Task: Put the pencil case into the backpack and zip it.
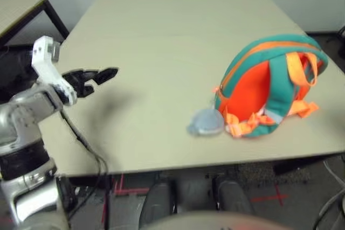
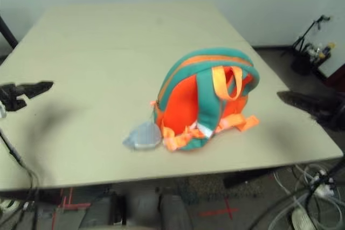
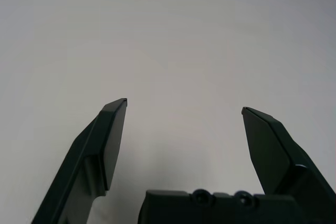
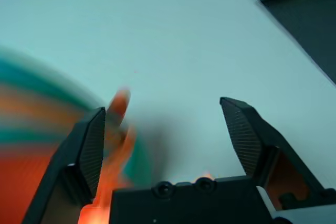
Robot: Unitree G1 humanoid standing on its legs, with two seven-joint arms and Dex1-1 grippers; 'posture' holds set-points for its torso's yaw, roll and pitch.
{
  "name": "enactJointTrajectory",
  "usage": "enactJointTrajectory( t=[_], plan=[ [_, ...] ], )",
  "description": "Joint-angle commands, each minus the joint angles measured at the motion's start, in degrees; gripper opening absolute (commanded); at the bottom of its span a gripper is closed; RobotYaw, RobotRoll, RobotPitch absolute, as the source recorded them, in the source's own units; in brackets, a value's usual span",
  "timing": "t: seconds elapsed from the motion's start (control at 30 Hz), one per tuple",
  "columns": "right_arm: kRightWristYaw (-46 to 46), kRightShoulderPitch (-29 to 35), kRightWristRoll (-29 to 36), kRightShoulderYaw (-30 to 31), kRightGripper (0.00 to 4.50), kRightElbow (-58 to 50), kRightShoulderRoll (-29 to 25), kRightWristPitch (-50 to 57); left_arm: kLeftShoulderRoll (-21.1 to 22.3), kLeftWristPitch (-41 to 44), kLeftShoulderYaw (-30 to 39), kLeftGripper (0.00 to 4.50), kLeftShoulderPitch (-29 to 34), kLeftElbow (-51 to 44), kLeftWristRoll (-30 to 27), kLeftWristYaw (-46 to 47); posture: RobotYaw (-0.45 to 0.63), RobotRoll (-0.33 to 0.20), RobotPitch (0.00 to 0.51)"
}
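Toward the right near corner of the table (image 1: pixel 161 52), the backpack (image 1: pixel 269 87) is seen standing upright, its orange back panel and straps turned to the near edge. A grey plush charm (image 1: pixel 206 122) lies on the tabletop just beside its base, on the left. The zipper line along the top looks drawn shut, though this cannot be told for certain. The pencil case is not seen on the bare tabletop; it is judged to be already inside the bag.

The left gripper (image 1: pixel 105 75) is held over the left edge of the table, well apart from the backpack; in the left wrist view its fingers (image 3: pixel 107 140) are spread wide with nothing between them. The right gripper (image 2: pixel 302 100) is held just inside the right edge, near the backpack but not touching it; in the right wrist view its fingers (image 4: pixel 89 148) are likewise spread wide and empty.

The task is judged to be at or close to its end, with both grippers released. If the zipper proves incomplete, a fresh approach to the pull on the bag's top would be called for.

Wide bare room is left across the far and left parts of the table. The backpack stands near the near and right edges, so any push toward that corner is judged risky.
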Motion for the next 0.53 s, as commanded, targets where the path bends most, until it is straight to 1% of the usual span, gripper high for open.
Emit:
enactJointTrajectory(
  t=[0.03,0.07,0.17,0.27,0.33,0.43,0.53],
  plan=[
    [1.95,-6.91,-12.09,4.92,4.46,13.77,4.81,-16.66,-2.01,-13.2,-0.44,4.49,3.03,4.88,3.95,2.22,0.08,0.0,0.063],
    [2.19,-9.04,-14.49,5.38,4.46,18.03,5.67,-20.53,-2.63,-15.78,-0.99,4.49,3.4,6.0,4.45,2.45,0.09,0.0,0.064],
    [3.65,-14.8,-18.97,5.67,4.46,30.22,8.63,-29.74,-3.55,-25.1,-2.49,4.49,4.37,10.59,6.87,3.45,0.1,0.0,0.064],
    [5.44,-17.29,-21.47,5.32,4.46,37.86,10.13,-35.18,-4.41,-30.17,-2.47,4.49,4.79,13.63,7.66,5.53,0.1,0.0,0.073],
    [6.49,-17.24,-22.59,5.3,4.46,40.67,11.53,-37.87,-4.72,-32.92,-2.32,4.49,5.79,15.72,8.02,6.62,0.1,0.0,0.075],
    [7.75,-16.13,-23.08,4.94,4.46,41.67,13.22,-40.06,-4.95,-34.57,-2.89,4.49,6.88,16.89,7.87,7.01,0.1,0.0,0.08],
    [8.79,-14.03,-23.21,4.84,4.46,40.03,14.31,-40.35,-4.97,-35.09,-4.04,4.49,5.31,19.14,7.51,7.1,0.09,0.0,0.083]
  ],
)
